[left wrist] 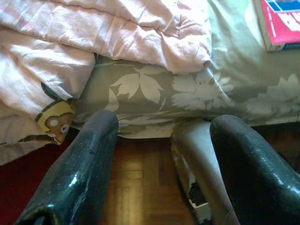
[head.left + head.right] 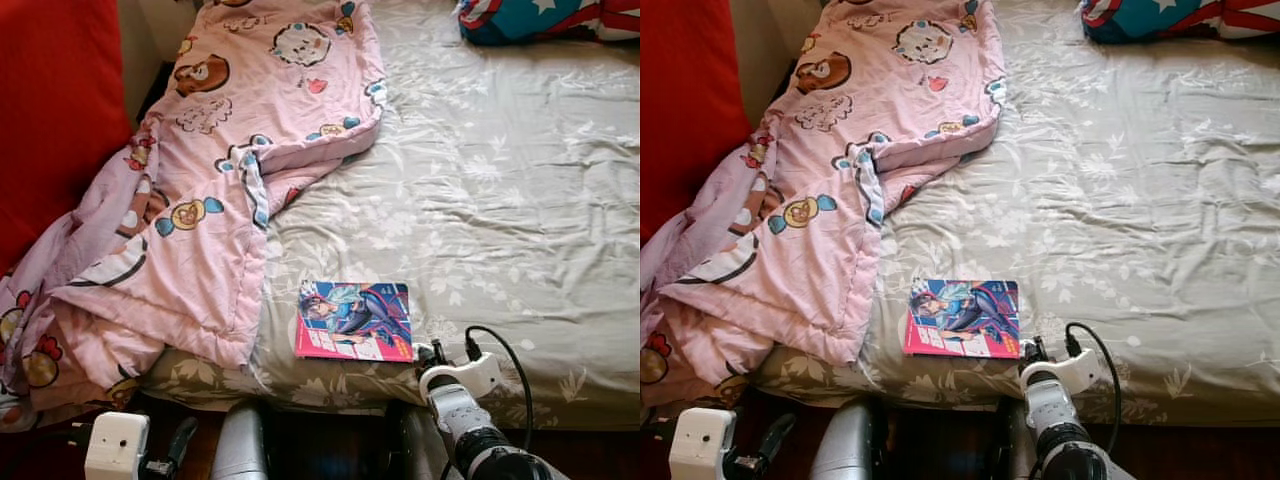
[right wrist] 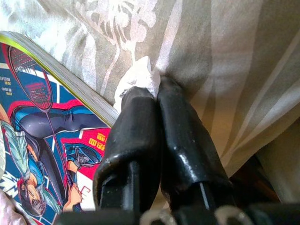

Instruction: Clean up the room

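Note:
A comic book (image 2: 355,320) with a blue and pink cover lies flat near the front edge of the bed (image 2: 500,200). My right gripper (image 3: 152,91) rests on the sheet just right of the book's corner, shut on a small white crumpled tissue (image 3: 136,77) that sticks out past its tips. A pink cartoon-print blanket (image 2: 230,170) is heaped over the bed's left side and hangs over the edge. My left gripper (image 1: 164,136) is low in front of the bed below the blanket's hem, open with nothing between its fingers.
A red surface (image 2: 50,110) stands along the left. A blue, red and white star-print pillow (image 2: 530,18) lies at the far right of the bed. Wooden parquet floor (image 1: 136,187) shows below the bed's front edge.

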`<state>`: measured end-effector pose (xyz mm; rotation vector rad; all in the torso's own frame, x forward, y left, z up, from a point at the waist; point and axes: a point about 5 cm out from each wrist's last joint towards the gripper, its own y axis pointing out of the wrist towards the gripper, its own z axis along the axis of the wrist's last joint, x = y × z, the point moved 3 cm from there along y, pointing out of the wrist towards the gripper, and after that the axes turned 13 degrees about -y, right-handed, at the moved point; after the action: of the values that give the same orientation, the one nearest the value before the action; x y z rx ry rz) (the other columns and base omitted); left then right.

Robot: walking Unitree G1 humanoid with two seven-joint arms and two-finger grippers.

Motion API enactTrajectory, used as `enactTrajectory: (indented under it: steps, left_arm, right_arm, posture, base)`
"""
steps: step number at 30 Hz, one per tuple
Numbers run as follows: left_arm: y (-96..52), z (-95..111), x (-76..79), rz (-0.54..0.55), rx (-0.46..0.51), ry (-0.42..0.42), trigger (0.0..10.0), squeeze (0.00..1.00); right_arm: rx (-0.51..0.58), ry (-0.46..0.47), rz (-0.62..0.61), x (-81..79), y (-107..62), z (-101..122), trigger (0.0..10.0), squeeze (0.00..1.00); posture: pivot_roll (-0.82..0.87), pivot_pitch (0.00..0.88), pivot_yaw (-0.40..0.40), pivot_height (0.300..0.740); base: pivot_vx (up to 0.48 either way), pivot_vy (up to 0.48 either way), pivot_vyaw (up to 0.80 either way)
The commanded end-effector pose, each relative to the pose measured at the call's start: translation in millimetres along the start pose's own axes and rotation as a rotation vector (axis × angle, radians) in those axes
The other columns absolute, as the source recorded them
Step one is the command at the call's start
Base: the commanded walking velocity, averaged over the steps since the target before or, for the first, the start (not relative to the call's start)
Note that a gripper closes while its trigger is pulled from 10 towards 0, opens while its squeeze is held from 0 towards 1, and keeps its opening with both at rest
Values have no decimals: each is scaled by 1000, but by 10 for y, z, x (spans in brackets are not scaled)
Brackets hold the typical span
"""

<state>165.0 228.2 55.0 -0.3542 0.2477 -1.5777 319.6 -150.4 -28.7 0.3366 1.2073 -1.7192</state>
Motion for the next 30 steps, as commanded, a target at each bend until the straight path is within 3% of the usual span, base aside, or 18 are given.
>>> enactTrajectory:
  steps: [1, 6, 12, 13, 15, 20, 24, 25, 26, 30]
  left_arm:
    - [-51, -56, -1, -3, -25, 17, 10000, 0]
    - [-29, -85, -12, 12, -28, 23, 10000, 0]
    - [100, -147, -22, 40, -17, 5, 10000, 0]
    - [146, -154, -26, 51, -8, -9, 10000, 0]
    - [205, -156, -28, 62, 2, -25, 10000, 0]
    - [413, -208, -46, 100, 20, -87, 10000, 0]
    - [473, -238, -34, 103, 20, -107, 10000, 0]
    - [557, -306, -22, 115, 10, -141, 10000, 0]
    - [592, -357, -18, 123, -3, -165, 10000, 0]
    - [721, -576, 2, 146, -66, -227, 10000, 0]
  right_arm:
    - [-29, -8, -36, 102, -27, -100, 0, 0]
    - [-21, -27, -40, 127, -31, -82, 0, 0]
    - [28, -159, -9, 142, -41, -13, 0, 0]
    - [67, -239, 1, 157, -50, 46, 0, 0]
    - [107, -246, 9, 181, -61, 115, 0, 0]
    - [242, -367, 58, 221, -119, 355, 0, 0]
    - [260, -392, 74, 245, -143, 376, 0, 0]
    - [267, -491, 98, 278, -182, 355, 9098, 0]
    - [263, -536, 115, 302, -207, 320, 10000, 0]
    - [172, -651, 97, 506, -268, 123, 10000, 0]
  posture:
    - [241, 255, 19, 618]
    - [236, 234, 11, 618]
    - [225, 193, -4, 618]
    - [217, 178, -8, 618]
    - [210, 161, -13, 618]
    - [157, 93, -40, 618]
    - [144, 78, -48, 618]
    - [115, 42, -63, 618]
    - [115, 42, -63, 618]
    - [87, 13, -75, 618]
  base:
    - [0, 0, 0]
    - [0, 0, 0]
    - [0, 0, 0]
    - [0, 0, 0]
    - [0, 0, 0]
    - [0, 0, 0]
    - [0, 0, 0]
    - [0, 0, 0]
    - [0, 0, 0]
    - [0, 0, 0]
